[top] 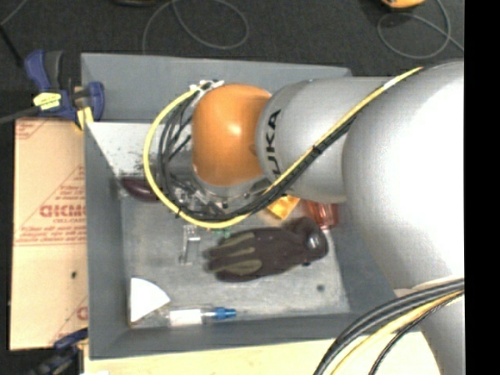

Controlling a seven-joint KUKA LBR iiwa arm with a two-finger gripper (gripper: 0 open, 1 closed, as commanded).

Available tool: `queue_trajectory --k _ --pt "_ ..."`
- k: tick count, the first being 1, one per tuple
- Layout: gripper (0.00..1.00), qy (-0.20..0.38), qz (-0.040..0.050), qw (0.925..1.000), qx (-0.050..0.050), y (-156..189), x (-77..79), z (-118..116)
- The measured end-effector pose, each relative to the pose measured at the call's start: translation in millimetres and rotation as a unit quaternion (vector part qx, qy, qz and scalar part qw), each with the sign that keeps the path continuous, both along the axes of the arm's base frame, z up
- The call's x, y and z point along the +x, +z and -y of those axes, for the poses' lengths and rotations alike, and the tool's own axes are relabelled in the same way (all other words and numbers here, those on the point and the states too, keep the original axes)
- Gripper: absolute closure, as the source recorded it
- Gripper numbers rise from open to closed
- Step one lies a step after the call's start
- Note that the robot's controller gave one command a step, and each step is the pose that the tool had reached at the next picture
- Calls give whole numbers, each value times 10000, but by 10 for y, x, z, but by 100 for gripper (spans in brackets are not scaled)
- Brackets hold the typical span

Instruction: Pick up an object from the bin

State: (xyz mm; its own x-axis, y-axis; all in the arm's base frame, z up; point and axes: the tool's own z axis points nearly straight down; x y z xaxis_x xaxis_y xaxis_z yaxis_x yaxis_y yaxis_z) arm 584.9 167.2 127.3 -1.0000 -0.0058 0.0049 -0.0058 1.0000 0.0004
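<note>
"Glove (266,252), dark brown, one piece," the first clerk reads out. "Lies flat on the floor of the bin (103,256), about midway between the far and near walls and closer to the right wall. Its finger ends point towards the left wall."

"And the gripper (187,244)?" asks the second.

"Entered as: low over bare floor, just beside the glove's finger ends, on their left-wall side. Touching or apart: cannot be told. Open or closed: cannot be told either."

"Robot parts above it?"

"Arm (375,155), silver, coming in over the right wall. Orange cover (226,135), rounded, on the wrist. Cables (156,155), black with one yellow, looped round the cover on its left-wall side."

"Remaining contents?"

"White wedge (146,298), in the near-left corner, flat on the floor. Clear tube (191,316) with a blue cap (224,314), lying along the near wall just beside the wedge, cap towards the right wall. Dark red thing (139,187), against the left wall towards the far side, partly hidden by the cables, kind not identifiable. Orange thing (285,206) and reddish thing (324,213), just beyond the glove on its far side, both partly under the arm, kinds not identifiable."
</note>
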Motion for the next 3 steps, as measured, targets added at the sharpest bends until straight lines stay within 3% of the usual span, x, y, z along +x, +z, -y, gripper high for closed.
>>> queue_trajectory --k 1,2,3 --pt "0 -15 35 10000 7 49 16 6" --pt "0 -145 40 9999 17 -63 -402 333" --pt "0 -150 -24 9999 -7 -127 -484 536"
